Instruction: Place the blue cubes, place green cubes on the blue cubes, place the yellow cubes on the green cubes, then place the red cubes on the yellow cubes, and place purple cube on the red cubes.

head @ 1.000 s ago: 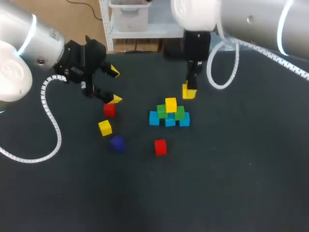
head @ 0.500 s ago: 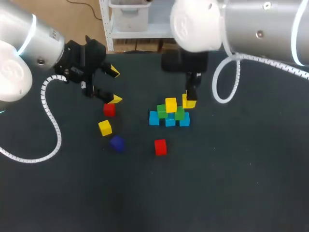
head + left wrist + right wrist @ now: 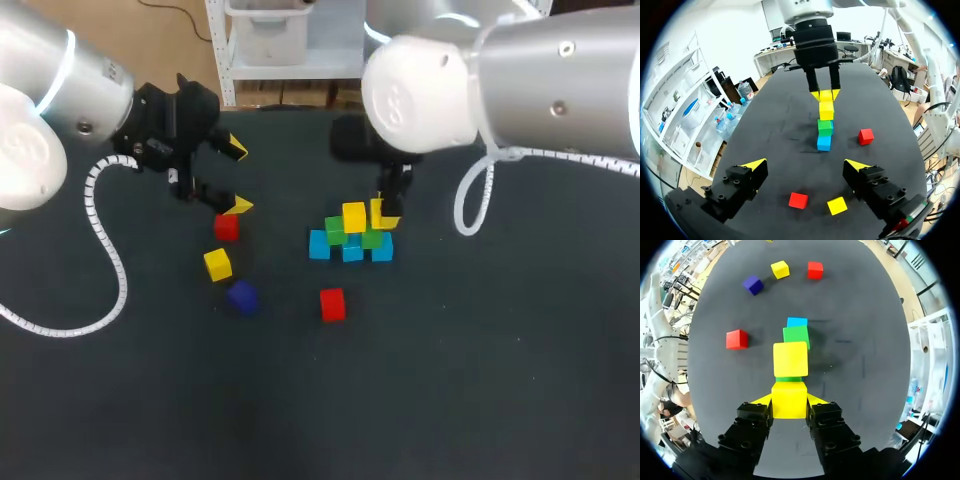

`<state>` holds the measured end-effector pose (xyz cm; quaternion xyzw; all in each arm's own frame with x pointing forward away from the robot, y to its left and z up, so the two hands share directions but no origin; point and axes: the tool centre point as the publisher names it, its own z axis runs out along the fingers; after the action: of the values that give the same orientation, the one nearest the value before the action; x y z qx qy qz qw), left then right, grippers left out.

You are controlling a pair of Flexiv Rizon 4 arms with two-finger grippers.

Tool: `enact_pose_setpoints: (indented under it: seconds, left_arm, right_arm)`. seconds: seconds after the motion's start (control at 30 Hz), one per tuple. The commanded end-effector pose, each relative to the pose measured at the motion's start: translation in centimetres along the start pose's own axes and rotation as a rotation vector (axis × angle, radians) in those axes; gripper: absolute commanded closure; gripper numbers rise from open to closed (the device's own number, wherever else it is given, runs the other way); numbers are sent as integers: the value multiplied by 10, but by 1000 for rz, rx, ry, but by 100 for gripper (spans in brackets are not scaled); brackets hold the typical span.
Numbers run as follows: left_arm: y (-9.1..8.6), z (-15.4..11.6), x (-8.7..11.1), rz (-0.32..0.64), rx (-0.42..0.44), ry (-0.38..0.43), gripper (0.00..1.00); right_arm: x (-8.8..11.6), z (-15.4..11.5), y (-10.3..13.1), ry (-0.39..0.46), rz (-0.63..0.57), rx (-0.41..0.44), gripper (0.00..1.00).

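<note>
Showing no readable text, labels, brand marks, numbers or signs in any view.

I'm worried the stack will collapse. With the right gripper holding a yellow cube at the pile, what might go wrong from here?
1. The held yellow cube in the right gripper is very close to the placed yellow cube. Setting it down could nudge that one off the green cubes.
2. The landing spot on the green cubes looks small. An off-centre release might tip the held yellow cube down past the blue cubes.
</note>
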<state>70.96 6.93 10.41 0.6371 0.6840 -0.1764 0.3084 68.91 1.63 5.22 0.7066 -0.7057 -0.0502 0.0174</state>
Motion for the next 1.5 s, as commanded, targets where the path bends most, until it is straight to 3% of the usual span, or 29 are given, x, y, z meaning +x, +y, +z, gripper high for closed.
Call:
enact_pose_setpoints:
  seconds: [0.03, 1.5]
  left_arm:
    - [-1, 0, 2, 3, -2, -7, 0]
    - [-1, 0, 2, 3, -2, -7, 0]
  right_arm:
    - [0, 0, 1, -5, -3, 22, 100]
    - [-3, 9, -4, 0, -30, -8, 100]
